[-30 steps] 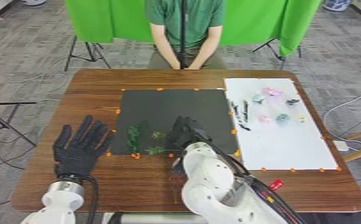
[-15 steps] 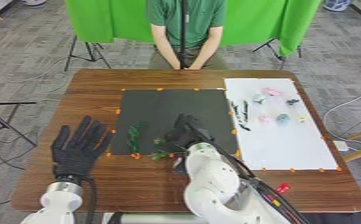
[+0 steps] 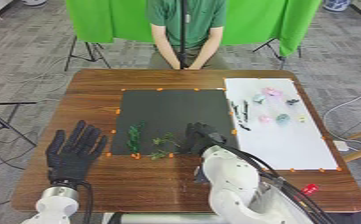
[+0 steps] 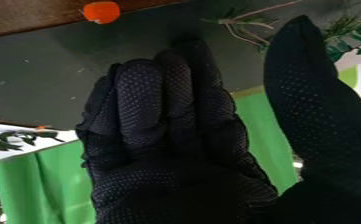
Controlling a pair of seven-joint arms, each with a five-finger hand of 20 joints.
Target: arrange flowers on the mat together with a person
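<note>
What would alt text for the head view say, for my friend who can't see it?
The right robot hand is at a dark mat, beside green sprigs. The left robot hand, fingers slightly apart, is left of the mat. Small flowers lie on a white sheet at the right.

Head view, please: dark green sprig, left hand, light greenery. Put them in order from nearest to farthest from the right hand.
1. Light greenery, just left of the right hand
2. Dark green sprig, farther left on the mat
3. Left hand, left of the mat
</note>
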